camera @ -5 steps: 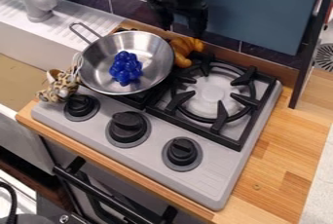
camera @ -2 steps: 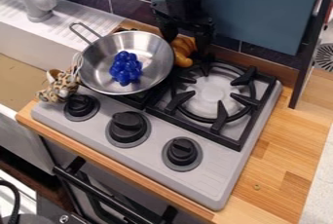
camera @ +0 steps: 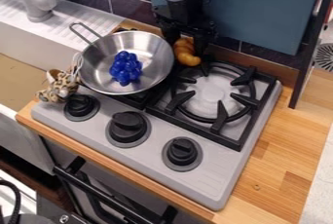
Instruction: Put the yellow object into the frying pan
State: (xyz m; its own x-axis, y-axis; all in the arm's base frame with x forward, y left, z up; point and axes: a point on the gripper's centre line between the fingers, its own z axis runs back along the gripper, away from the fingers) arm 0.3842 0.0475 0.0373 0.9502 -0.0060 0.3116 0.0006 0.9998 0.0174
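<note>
And the gripper [camera: 187,46] is right at the yellow croissant [camera: 188,58], beside the frying pan [camera: 153,52] holding blue grapes [camera: 125,67]; clamped or apart, can't tell.

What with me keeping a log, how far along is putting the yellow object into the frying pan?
The reach looks done: the black robot hand is down at the curved yellow-orange object. The pick-up seems under way, though I can't tell whether it grips. Lifting, carrying and releasing are left: the object sits outside the round silver metal frying pan, which holds a bumpy blue cluster.
</note>
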